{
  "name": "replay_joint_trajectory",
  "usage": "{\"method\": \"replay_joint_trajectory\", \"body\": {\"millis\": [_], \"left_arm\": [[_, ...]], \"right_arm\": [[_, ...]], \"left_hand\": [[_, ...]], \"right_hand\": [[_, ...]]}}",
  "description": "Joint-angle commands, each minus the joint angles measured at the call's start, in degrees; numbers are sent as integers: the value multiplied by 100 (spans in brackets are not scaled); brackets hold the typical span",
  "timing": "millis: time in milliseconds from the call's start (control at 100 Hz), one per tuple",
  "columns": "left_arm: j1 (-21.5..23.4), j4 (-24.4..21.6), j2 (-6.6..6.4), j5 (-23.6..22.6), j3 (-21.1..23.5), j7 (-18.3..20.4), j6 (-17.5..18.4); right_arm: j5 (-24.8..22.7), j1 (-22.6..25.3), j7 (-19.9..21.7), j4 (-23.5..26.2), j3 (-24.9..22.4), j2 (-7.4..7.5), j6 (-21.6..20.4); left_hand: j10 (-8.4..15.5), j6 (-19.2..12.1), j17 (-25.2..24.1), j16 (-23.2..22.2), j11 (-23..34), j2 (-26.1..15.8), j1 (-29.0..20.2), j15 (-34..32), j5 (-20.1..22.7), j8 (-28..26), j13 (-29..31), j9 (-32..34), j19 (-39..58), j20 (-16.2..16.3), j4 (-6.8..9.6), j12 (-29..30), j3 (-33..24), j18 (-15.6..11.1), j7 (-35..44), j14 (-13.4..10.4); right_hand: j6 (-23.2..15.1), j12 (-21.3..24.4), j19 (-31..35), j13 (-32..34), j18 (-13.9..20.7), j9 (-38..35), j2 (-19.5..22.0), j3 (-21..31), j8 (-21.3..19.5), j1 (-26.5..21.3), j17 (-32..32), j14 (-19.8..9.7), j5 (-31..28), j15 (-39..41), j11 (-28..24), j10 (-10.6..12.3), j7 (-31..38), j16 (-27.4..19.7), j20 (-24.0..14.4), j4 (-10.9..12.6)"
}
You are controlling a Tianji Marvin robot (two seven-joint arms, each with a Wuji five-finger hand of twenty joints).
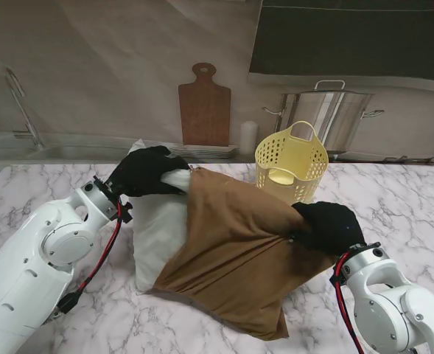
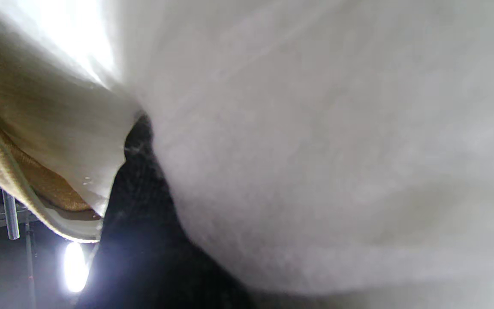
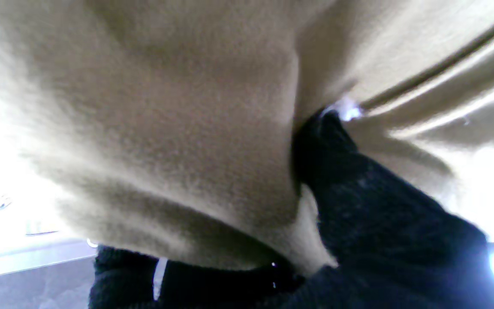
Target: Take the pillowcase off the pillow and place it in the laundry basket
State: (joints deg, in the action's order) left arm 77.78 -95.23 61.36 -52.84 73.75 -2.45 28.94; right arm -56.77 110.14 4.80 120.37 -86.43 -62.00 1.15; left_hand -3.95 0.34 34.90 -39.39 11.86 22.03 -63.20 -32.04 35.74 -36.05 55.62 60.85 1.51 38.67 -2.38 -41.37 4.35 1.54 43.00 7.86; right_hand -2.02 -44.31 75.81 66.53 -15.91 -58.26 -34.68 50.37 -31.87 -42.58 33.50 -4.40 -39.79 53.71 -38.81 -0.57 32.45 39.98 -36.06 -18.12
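Note:
A white pillow [image 1: 159, 236] lies on the marble table, its left part bare. The brown pillowcase [image 1: 239, 251] covers the rest and hangs in folds toward me. My left hand [image 1: 144, 171], in a black glove, is shut on the pillow's far edge. My right hand [image 1: 327, 227], also gloved, is shut on a bunch of the pillowcase at its right edge. The yellow laundry basket [image 1: 292, 164] stands just behind the pillowcase. White pillow cloth [image 2: 315, 150] fills the left wrist view beside a dark finger [image 2: 144, 193]. Tan pillowcase cloth [image 3: 165, 128] fills the right wrist view.
A wooden cutting board [image 1: 204, 107] leans on the back wall, with a white cylinder [image 1: 249, 137] and a steel pot [image 1: 334, 118] to its right. A faucet [image 1: 21, 103] stands at the far left. The marble table [image 1: 393, 199] shows bare to the right.

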Motion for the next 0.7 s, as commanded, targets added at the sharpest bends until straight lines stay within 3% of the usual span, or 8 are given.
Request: {"method": "replay_joint_trajectory", "body": {"millis": [0,200,240,290,430,530,630,690], "left_arm": [[-30,-8,-41,6,69,87,-66],[-6,-38,-44,7,91,115,-90],[-9,-39,-44,6,91,117,-91],[-14,-39,-44,13,89,122,-88],[-36,-28,-42,22,65,121,-80],[-44,-18,-40,32,44,120,-86],[-46,-16,-38,40,35,113,-91],[-44,-19,-38,36,37,109,-95]], "right_arm": [[-64,33,24,-94,-52,36,-14],[-116,52,-61,-129,-104,36,-145],[-104,77,24,-101,-147,45,-182],[-67,109,239,-54,-228,66,-283],[156,138,630,9,-358,108,-467],[220,117,620,-18,-343,109,-495],[215,57,450,-106,-262,90,-444],[189,15,252,-176,-179,69,-374]], "left_hand": [[66,-374,-8,-160,261,-525,-1073,-242,34,-162,135,150,6929,124,484,-124,-862,-185,531,-136],[58,-373,0,-170,277,-525,-1072,-258,38,-164,146,150,6938,127,485,-134,-863,-192,531,-135],[57,-368,-2,-170,279,-528,-1072,-258,35,-164,143,151,6938,127,485,-135,-865,-192,530,-136],[51,-371,-5,-171,280,-526,-1072,-258,42,-167,144,149,6939,128,485,-136,-866,-187,534,-134],[54,-371,-1,-172,284,-525,-1070,-260,38,-167,148,148,6944,130,485,-136,-867,-186,531,-134],[51,-368,2,-173,286,-528,-1068,-261,37,-167,150,149,6948,131,483,-136,-862,-186,530,-134],[57,-375,-1,-174,288,-527,-1071,-260,41,-171,145,152,6949,132,487,-135,-870,-183,533,-134],[49,-370,9,-173,285,-530,-1072,-259,34,-170,144,145,6951,132,484,-133,-866,-194,530,-137]], "right_hand": [[-565,-67,-35,-138,1,212,-73,1436,-453,-1261,15,-56,-702,100,-86,66,487,160,59,393],[-289,185,-93,-427,126,526,196,250,423,-648,77,42,16,-478,383,-184,863,205,162,553],[-24,455,-191,-707,141,959,130,-39,477,-304,-40,144,167,-753,434,-261,340,211,134,775],[406,1219,-412,-1326,171,1953,-85,217,71,213,-369,316,581,-1191,482,-362,-903,139,37,1389],[866,1570,-737,-1917,51,2949,-359,891,111,485,-862,475,1565,-1500,591,-456,-1565,-147,-70,1782],[682,1647,-744,-1222,48,2455,-644,1365,-103,-484,-559,575,1398,-1447,319,-267,-1392,175,-157,1320],[361,878,-364,-119,231,627,-305,784,-356,-748,249,13,303,-599,222,-112,-660,128,-131,706],[35,679,69,546,359,-184,-66,651,353,-865,780,-184,-117,-85,-174,-50,735,151,23,518]]}}
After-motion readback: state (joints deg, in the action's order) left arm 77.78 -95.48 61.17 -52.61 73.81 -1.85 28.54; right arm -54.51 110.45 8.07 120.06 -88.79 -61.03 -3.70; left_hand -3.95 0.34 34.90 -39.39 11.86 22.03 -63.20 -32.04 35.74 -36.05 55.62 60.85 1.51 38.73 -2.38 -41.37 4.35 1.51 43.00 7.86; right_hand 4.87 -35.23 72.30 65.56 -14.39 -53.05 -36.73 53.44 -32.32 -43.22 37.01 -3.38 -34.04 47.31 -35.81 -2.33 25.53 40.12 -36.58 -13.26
